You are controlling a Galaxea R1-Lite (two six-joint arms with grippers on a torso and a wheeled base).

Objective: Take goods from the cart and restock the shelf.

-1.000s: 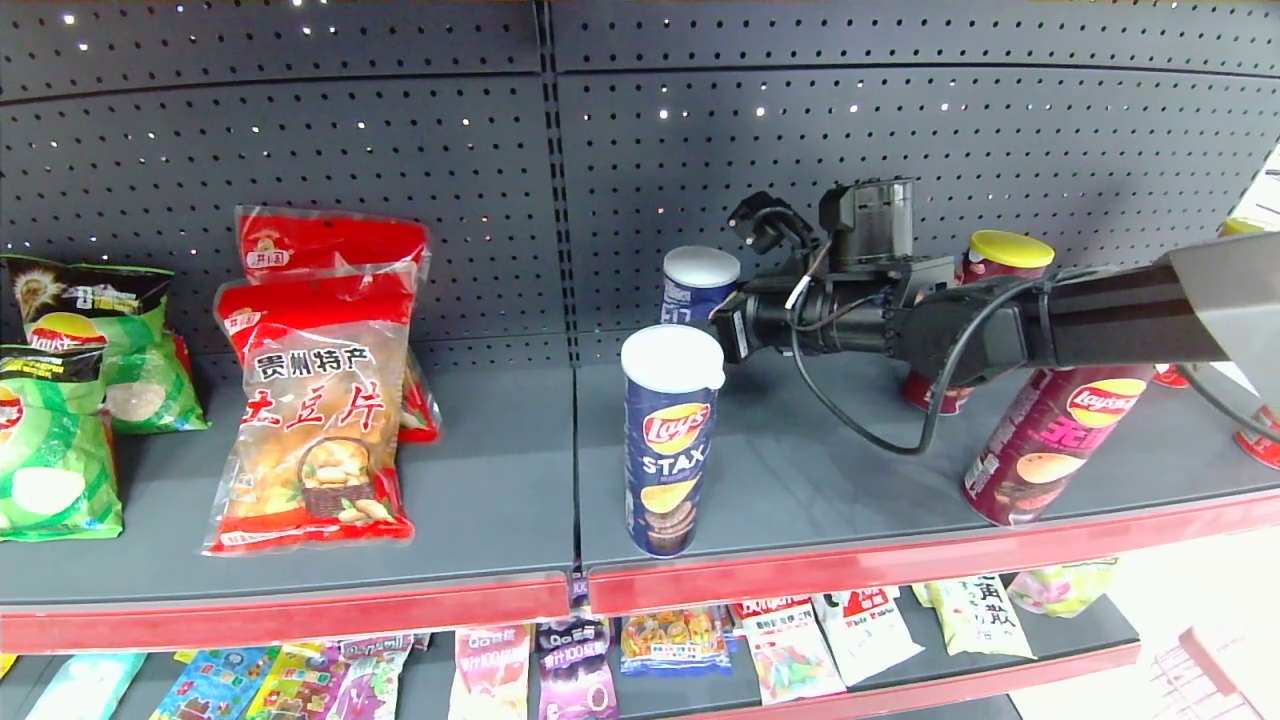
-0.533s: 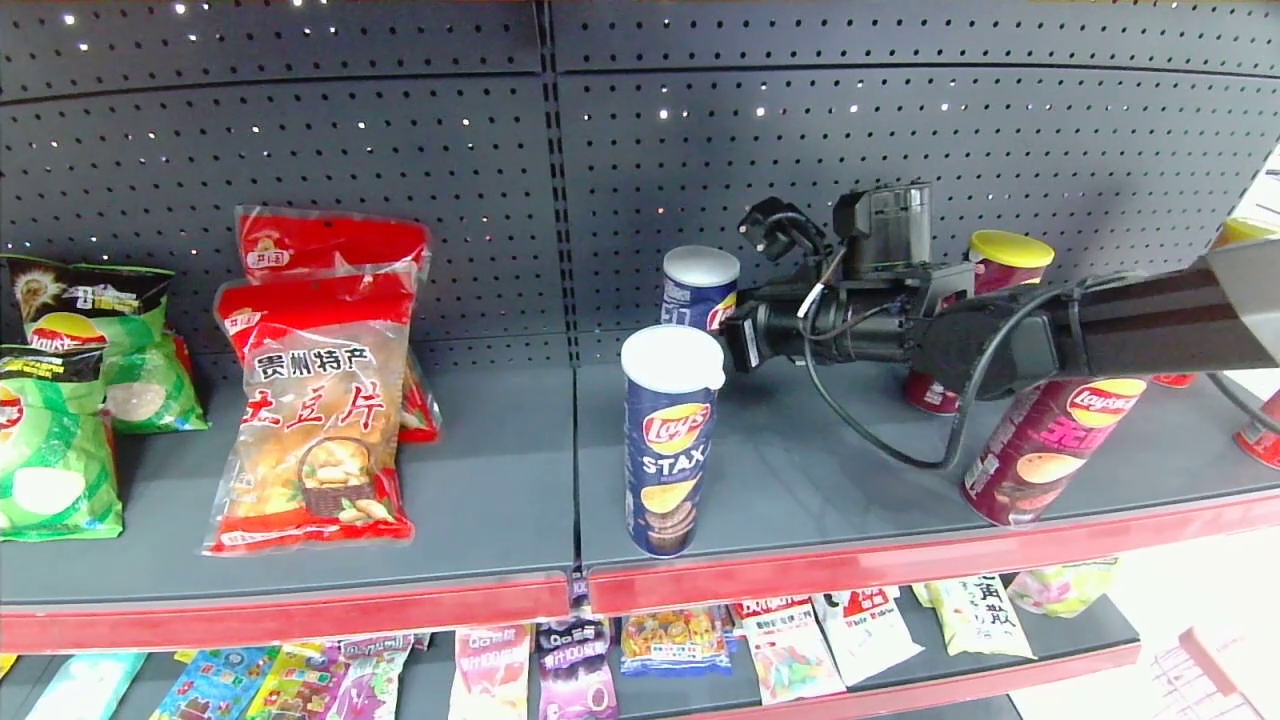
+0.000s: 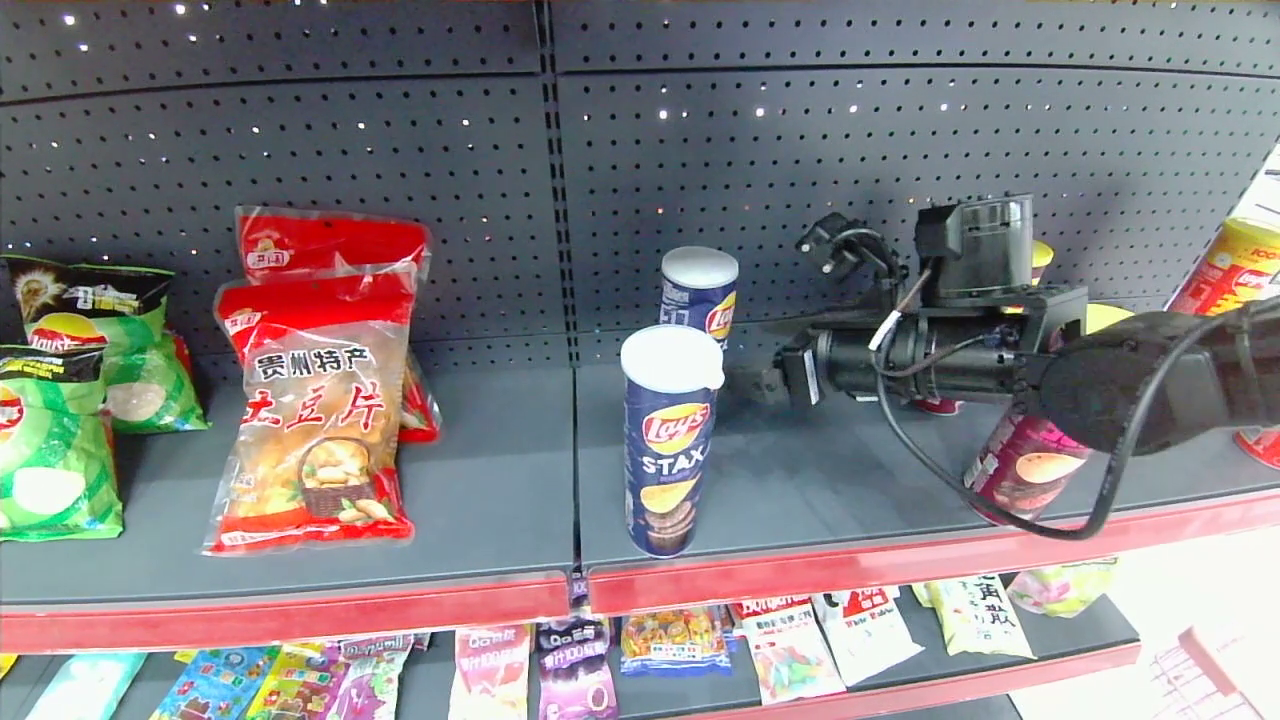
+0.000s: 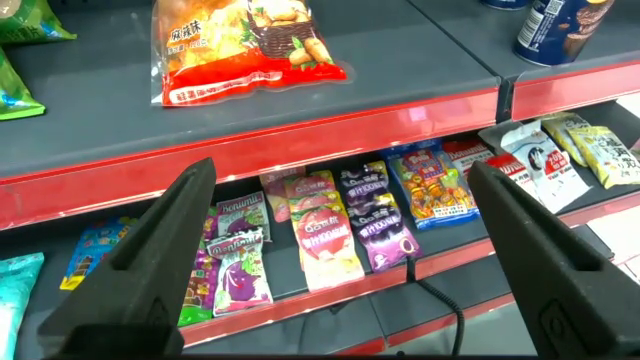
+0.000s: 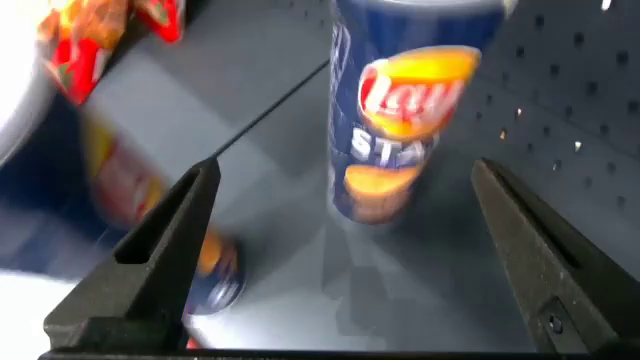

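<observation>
Two blue chip cans stand on the grey shelf (image 3: pixel 480 500): a front can (image 3: pixel 670 440) near the red edge and a rear can (image 3: pixel 698 290) by the pegboard. My right gripper (image 3: pixel 765 384) hovers over the shelf just right of both cans, apart from them. In the right wrist view the right gripper (image 5: pixel 350 260) is open with nothing in it, and the rear can (image 5: pixel 400 120) stands upright beyond its fingers. My left gripper (image 4: pixel 340 260) hangs open below the shelf edge (image 4: pixel 250 130), facing the lower shelf's candy packs (image 4: pixel 330 230).
A tilted purple can (image 3: pixel 1030 465) leans at the shelf's right front, partly behind my right arm. A red can with a yellow lid (image 3: pixel 1235 265) stands at the far right. Red potato-slice bags (image 3: pixel 315 400) and green chip bags (image 3: pixel 60 440) fill the left half. Bare shelf lies between bags and cans.
My right gripper has drawn back to the right, away from the rear blue can. Both blue cans stay standing where they were.
</observation>
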